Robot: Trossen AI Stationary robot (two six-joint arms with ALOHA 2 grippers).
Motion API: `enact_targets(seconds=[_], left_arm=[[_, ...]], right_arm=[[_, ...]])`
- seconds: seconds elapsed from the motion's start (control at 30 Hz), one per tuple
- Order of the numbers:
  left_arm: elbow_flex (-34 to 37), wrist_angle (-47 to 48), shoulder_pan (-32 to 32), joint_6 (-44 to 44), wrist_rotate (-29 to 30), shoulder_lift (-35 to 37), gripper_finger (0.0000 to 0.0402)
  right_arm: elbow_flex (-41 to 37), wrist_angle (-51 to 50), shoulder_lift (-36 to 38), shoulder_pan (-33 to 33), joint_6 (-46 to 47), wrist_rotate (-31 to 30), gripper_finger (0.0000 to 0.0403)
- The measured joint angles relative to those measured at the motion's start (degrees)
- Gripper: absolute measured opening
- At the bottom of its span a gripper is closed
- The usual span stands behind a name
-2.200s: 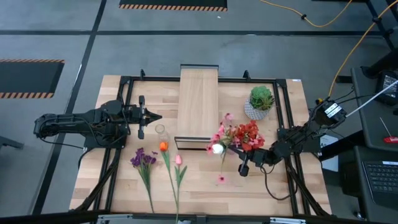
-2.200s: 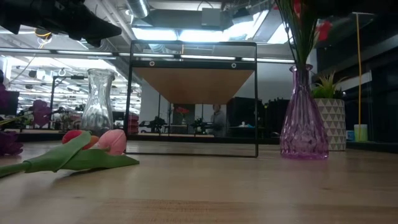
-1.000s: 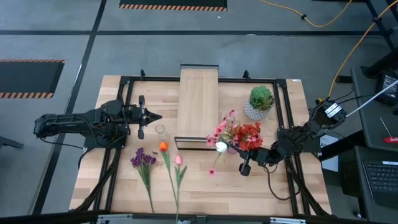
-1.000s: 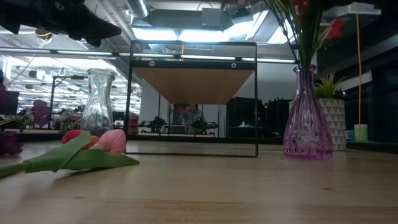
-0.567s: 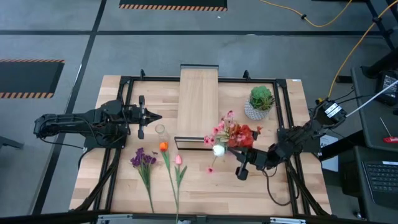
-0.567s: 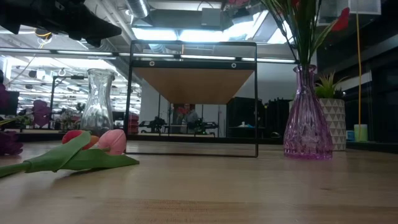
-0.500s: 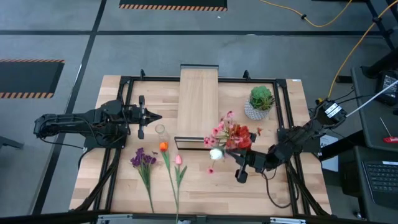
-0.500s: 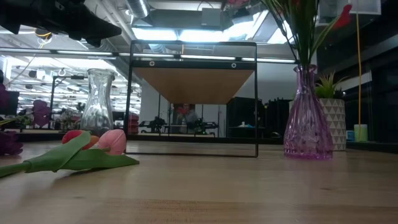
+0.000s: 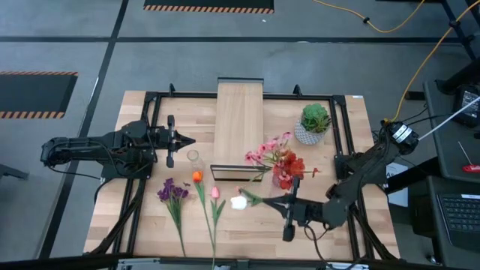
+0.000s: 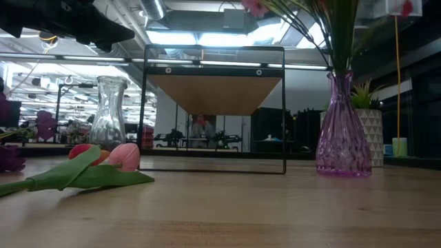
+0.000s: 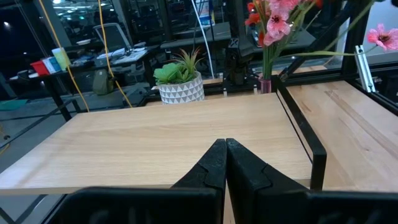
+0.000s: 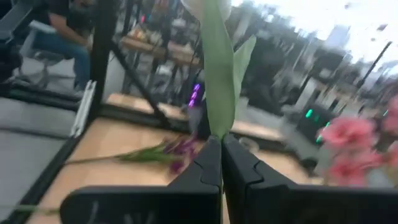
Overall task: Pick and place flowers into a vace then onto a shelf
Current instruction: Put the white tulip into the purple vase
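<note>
One stem in hand, white bud not in the vase.
Right tool (image 9: 287, 201) clamped the green-stemmed white-bud flower (image 9: 239, 202) beside the pink ribbed glass vase (image 9: 283, 178); it was carrying the flower away toward the front. Left tool (image 9: 187, 140) sat pinched together, empty.

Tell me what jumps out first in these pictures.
The purple vase full of pink and red flowers stands right of the shelf. In front of it, the right gripper is shut on a white bud by its stem. Three more flowers lie at front left beside a clear vase, with the left gripper waiting nearby.
</note>
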State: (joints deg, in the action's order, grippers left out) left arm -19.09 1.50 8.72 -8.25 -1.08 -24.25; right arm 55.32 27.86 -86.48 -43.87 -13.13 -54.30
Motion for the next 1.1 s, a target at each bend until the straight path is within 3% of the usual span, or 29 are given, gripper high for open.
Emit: enact_targets(seconds=[0.4, 0.63, 0.87, 1.1], left_arm=[[0.0, 0.01, 0.0, 0.0, 0.01, 0.0, 0.0004], [0.0, 0.0, 0.02, 0.0, 0.02, 0.0, 0.0004], [0.0, 0.02, 0.02, 0.02, 0.0, 0.0, 0.0004], [0.0, 0.02, 0.01, 0.49, 0.02, 0.0, 0.0004]], right_arm=[[13.09, -35.53, -0.02, -2.41, 28.06, 0.02, 0.0], [13.95, -42.03, -0.62, -5.0, 36.41, 2.82, 0.0], [13.95, -53.08, -5.08, -4.72, 52.71, 8.0, 0.0], [13.93, -53.99, -10.02, -3.96, 57.05, 12.32, 0.0]])
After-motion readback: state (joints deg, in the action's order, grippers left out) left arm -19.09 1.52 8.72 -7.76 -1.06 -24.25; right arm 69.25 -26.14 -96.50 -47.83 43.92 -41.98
